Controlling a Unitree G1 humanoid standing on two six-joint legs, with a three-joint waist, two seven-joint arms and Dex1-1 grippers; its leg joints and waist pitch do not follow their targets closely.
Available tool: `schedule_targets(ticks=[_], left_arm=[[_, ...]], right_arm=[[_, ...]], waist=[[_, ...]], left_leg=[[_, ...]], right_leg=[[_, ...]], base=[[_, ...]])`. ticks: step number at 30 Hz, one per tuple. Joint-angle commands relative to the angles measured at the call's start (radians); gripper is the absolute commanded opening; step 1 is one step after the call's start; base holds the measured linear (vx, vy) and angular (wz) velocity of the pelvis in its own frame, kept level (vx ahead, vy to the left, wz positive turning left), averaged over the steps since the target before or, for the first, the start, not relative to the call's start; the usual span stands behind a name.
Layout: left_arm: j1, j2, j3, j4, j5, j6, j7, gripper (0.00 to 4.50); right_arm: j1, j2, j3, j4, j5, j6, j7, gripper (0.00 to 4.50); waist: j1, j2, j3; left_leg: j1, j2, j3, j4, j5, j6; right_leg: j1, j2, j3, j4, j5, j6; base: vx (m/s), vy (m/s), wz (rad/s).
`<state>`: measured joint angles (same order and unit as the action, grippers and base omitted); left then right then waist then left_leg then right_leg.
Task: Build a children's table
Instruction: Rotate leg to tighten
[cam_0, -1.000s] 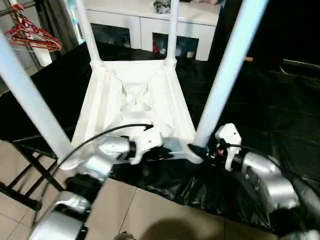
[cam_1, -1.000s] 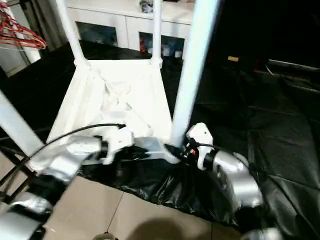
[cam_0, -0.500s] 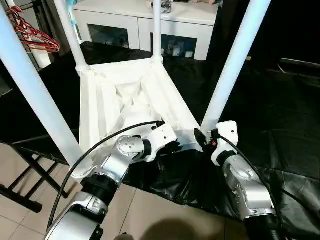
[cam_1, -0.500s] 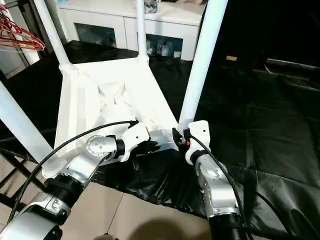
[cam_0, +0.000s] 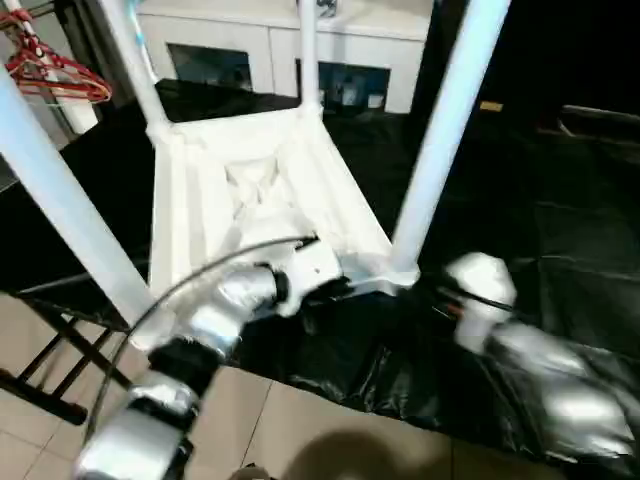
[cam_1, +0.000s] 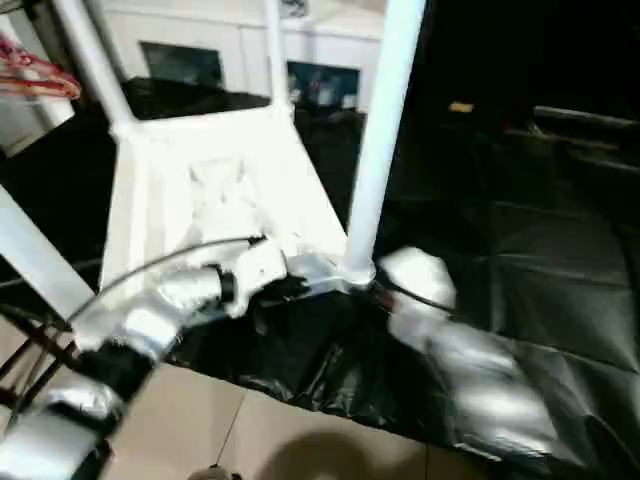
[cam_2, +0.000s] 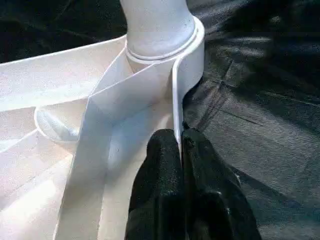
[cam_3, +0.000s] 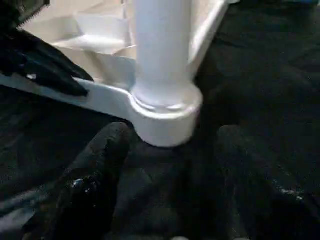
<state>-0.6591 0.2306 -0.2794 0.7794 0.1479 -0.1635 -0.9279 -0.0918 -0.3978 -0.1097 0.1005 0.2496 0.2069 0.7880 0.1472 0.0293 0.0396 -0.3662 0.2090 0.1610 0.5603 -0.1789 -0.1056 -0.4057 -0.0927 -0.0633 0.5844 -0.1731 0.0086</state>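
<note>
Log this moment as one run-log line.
table upside down, four legs up | left gripper shut on table rim | right gripper open beside near leg

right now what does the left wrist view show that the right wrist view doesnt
Left wrist view alone: the left gripper seen along its own two black fingers, pinched shut on the thin upright rim wall of the white plastic table top, plus the ribbed underside inside that wall.

Right wrist view alone: the right gripper, its black fingers spread apart and clear of the socket, with black sheeting beneath.

Both: the rounded corner socket with a white round leg standing in it.
</note>
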Motion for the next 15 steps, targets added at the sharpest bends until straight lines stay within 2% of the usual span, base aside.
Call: schedule_targets(ticks=[1,2,4,5,6,7,9,10,11,15], left_arm=[[-0.025,0.013,0.010,0.020,-0.023,-0.065,-0.062,0.00],[-0.023,0.008,0.014,0.027,-0.059,-0.091,-0.128,0.00],[-0.018,-0.003,0.017,0.020,-0.091,-0.103,-0.180,0.00],[-0.018,-0.003,0.017,0.020,-0.091,-0.103,-0.180,0.00],[-0.012,-0.014,0.013,0.010,-0.120,-0.116,-0.237,0.00],[-0.004,-0.035,0.002,-0.002,-0.163,-0.140,-0.322,0.00],[-0.003,-0.050,-0.010,-0.007,-0.182,-0.157,-0.361,0.00],[-0.005,-0.058,-0.016,-0.003,-0.182,-0.178,-0.365,0.00],[-0.008,-0.063,-0.018,0.003,-0.183,-0.190,-0.374,0.00],[-0.017,-0.088,-0.031,0.023,-0.207,-0.234,-0.473,0.00]], right_arm=[[-0.010,-0.031,-0.085,-0.025,0.077,0.020,0.032,3.13],[-0.019,-0.048,-0.151,-0.001,0.110,0.033,0.020,3.13],[-0.031,-0.051,-0.183,0.026,0.114,0.035,-0.007,3.13],[-0.031,-0.051,-0.183,0.026,0.114,0.035,-0.007,3.13],[-0.042,-0.053,-0.185,0.059,0.099,0.018,-0.049,3.13],[-0.064,-0.047,-0.184,0.116,0.068,-0.008,-0.125,3.13],[-0.083,-0.032,-0.181,0.154,0.044,-0.027,-0.172,3.13],[-0.092,-0.021,-0.180,0.167,0.038,-0.027,-0.190,3.13],[-0.096,-0.015,-0.181,0.173,0.035,-0.025,-0.200,3.13],[-0.110,0.056,-0.156,0.175,0.016,-0.029,-0.239,3.13]], waist=[[0.007,-0.011,-0.065],[0.009,-0.011,-0.065],[0.014,-0.013,-0.066],[0.016,-0.010,-0.065],[0.018,-0.007,-0.065],[0.022,-0.007,-0.065],[0.029,0.000,-0.066],[0.037,-0.005,-0.066],[0.048,-0.002,-0.068],[0.056,0.002,-0.068]], left_leg=[[-0.003,0.009,0.005,-0.049,-0.127,0.090],[-0.001,0.009,0.007,-0.047,-0.122,0.101],[0.000,0.011,0.009,-0.043,-0.111,0.108],[0.001,0.011,0.011,-0.043,-0.108,0.111],[0.001,0.012,0.011,-0.043,-0.109,0.111],[0.005,0.013,0.013,-0.042,-0.112,0.105],[0.009,0.013,0.015,-0.041,-0.118,0.086],[0.012,0.013,0.021,-0.038,-0.133,0.087],[0.010,0.014,0.022,-0.036,-0.129,0.097],[0.002,0.012,0.023,-0.035,-0.134,0.110]], right_leg=[[0.064,-0.042,0.030,-0.049,-0.038,-0.201],[0.062,-0.044,0.030,-0.047,-0.031,-0.219],[0.062,-0.043,0.029,-0.043,-0.026,-0.239],[0.060,-0.044,0.029,-0.042,-0.032,-0.244],[0.059,-0.045,0.028,-0.042,-0.042,-0.246],[0.056,-0.046,0.029,-0.045,-0.060,-0.247],[0.052,-0.045,0.030,-0.042,-0.066,-0.258],[0.050,-0.044,0.030,-0.043,-0.071,-0.261],[0.051,-0.046,0.031,-0.040,-0.072,-0.258],[0.050,-0.051,0.029,-0.038,-0.105,-0.232]], base=[[0.000,0.000,0.00],[0.000,0.000,0.00],[0.000,0.000,0.00],[0.000,0.000,0.00],[0.000,0.000,0.00],[0.000,0.000,0.00],[0.000,0.000,0.00],[0.000,0.000,0.00],[0.000,0.000,0.00],[0.000,0.000,0.00]])
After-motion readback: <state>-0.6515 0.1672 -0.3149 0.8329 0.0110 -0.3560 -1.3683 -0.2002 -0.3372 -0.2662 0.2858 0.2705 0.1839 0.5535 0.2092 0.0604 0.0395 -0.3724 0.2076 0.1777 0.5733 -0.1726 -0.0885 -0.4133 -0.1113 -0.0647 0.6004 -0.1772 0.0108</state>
